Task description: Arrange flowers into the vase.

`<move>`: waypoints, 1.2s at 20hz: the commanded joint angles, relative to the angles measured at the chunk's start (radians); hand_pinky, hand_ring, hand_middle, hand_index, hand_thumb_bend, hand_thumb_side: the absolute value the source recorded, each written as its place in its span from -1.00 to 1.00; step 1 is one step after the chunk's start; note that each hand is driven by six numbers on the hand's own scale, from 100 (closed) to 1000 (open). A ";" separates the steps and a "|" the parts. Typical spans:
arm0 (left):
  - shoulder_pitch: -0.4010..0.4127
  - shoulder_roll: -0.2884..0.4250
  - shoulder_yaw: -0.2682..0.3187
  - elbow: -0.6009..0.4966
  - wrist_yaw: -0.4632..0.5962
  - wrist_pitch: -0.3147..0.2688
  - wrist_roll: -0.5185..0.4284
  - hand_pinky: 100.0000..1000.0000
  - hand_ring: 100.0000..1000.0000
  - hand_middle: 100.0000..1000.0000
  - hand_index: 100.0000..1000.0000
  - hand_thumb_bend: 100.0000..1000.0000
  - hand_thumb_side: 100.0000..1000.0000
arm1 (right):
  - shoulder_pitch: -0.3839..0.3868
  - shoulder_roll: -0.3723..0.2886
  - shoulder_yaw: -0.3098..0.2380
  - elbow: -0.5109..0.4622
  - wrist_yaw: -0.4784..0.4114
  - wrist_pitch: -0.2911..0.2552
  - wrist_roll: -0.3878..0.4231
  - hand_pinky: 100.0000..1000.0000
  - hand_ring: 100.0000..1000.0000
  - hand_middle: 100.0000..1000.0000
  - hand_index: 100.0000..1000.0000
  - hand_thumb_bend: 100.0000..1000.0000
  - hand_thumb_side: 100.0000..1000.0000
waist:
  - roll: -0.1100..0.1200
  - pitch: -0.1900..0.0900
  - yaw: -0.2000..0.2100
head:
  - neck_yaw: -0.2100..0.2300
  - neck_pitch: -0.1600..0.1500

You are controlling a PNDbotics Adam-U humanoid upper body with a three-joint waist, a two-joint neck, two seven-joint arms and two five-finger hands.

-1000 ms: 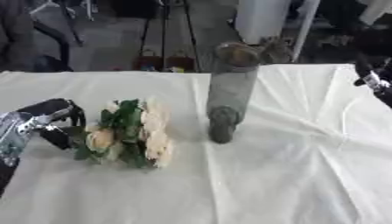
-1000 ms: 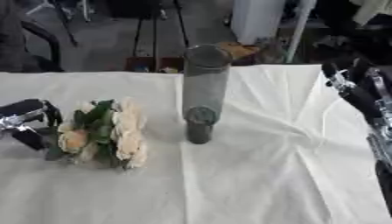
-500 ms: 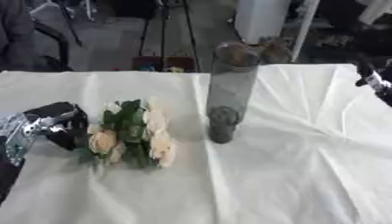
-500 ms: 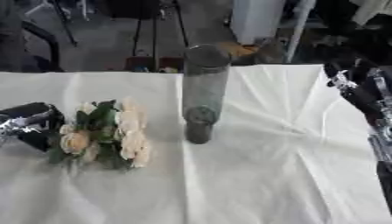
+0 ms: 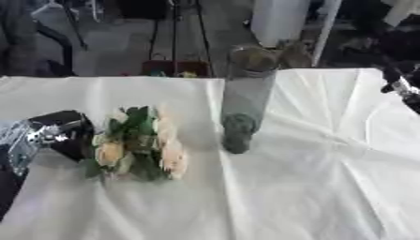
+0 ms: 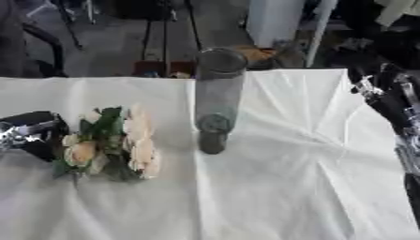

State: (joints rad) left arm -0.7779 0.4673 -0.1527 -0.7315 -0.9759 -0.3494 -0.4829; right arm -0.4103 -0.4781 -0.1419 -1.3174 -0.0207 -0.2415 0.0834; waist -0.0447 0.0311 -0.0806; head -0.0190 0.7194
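Flowers [image 5: 141, 143], cream blooms among green leaves, lie in a bunch on the white tablecloth [image 5: 311, 187], just beside the left hand [image 5: 57, 136] on its inner side. That hand's dark fingers are curled at the bunch's outer edge, against the leaves; whether they actually grip the stems cannot be told. Beyond the bunch, farther from those fingers, the tall grey vase [image 5: 244, 98] stands upright on the cloth, apart from the blooms. The right hand [image 6: 373, 86] shows at the far right edge, well away from both; its fingers cannot be made out.
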 commanded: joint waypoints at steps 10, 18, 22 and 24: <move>0.003 0.019 -0.011 0.009 0.019 -0.001 -0.183 -0.59 -0.47 -0.97 -0.52 0.08 0.15 | -0.017 -0.020 -0.007 -0.006 -0.007 -0.002 0.003 0.19 -0.10 0.03 0.36 -0.10 0.06 | -0.003 -0.006 0.000 | 0.001 0.001; 0.013 0.031 -0.014 -0.009 0.085 0.009 -0.202 -0.77 -0.82 -1.00 -0.83 0.07 0.65 | -0.016 -0.021 -0.008 -0.005 -0.006 -0.002 0.002 0.19 -0.10 0.03 0.36 -0.11 0.06 | -0.004 -0.006 0.001 | 0.000 0.002; 0.016 0.034 -0.016 -0.018 0.128 0.014 -0.200 -0.88 -0.90 -1.00 -0.88 -0.03 0.84 | -0.016 -0.020 -0.008 -0.005 -0.005 -0.002 0.002 0.19 -0.10 0.03 0.36 -0.11 0.06 | -0.005 -0.007 0.001 | 0.000 0.003; 0.017 0.034 -0.016 -0.017 0.155 0.021 -0.203 -0.96 -0.94 -1.00 -0.90 -0.10 0.92 | -0.016 -0.020 -0.008 -0.004 -0.004 -0.002 0.002 0.19 -0.10 0.03 0.36 -0.12 0.06 | -0.005 -0.007 0.002 | 0.001 0.003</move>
State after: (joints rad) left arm -0.7556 0.4820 -0.1626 -0.7437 -0.8398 -0.3348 -0.6827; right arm -0.4104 -0.4781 -0.1417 -1.3121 -0.0238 -0.2416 0.0834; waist -0.0493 0.0311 -0.0798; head -0.0190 0.7194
